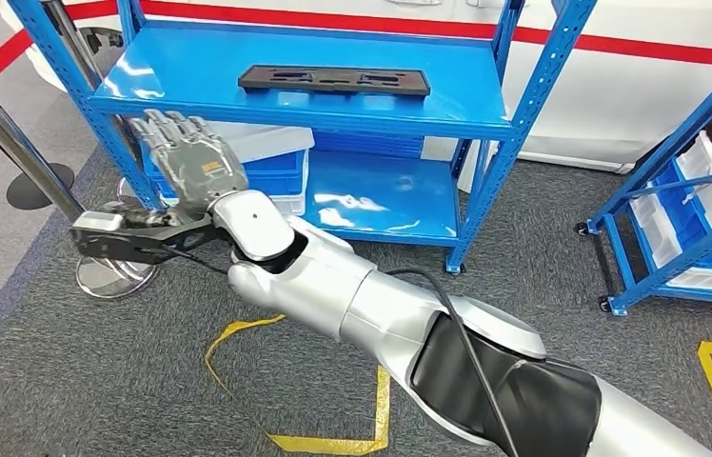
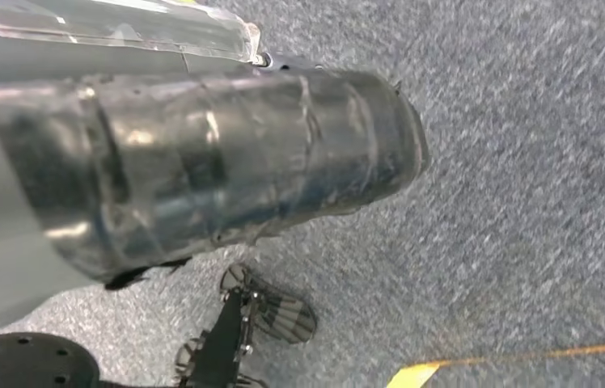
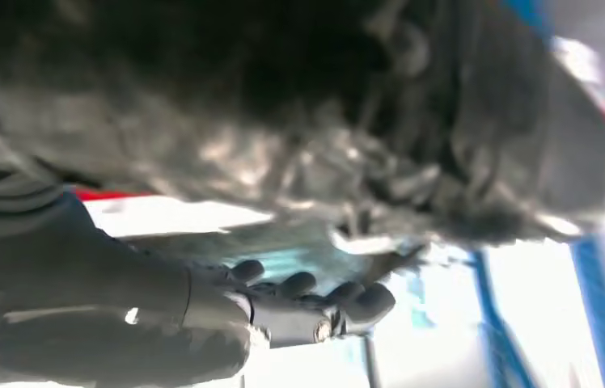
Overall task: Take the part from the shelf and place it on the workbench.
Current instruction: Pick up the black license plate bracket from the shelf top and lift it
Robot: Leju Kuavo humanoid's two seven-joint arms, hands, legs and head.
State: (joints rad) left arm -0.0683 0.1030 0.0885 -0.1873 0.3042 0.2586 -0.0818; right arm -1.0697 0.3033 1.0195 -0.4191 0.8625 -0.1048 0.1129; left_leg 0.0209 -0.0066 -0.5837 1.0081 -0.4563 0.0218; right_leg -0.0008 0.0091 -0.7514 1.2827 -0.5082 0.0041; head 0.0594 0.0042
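Part (image 1: pixel 334 79) on shelf (image 1: pixel 190 67) — right hand (image 1: pixel 186 152) seemingly empty.

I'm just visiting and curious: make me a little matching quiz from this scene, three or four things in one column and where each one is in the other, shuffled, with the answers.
Things:
1. black part
2. right hand
3. blue bin
4. yellow tape

Places:
A. on the grey carpet
B. under the top shelf, on the lower level
C. lying flat on the top shelf
D. raised in front of the shelf's front edge, fingers apart, holding nothing

Pairs: 1-C, 2-D, 3-B, 4-A
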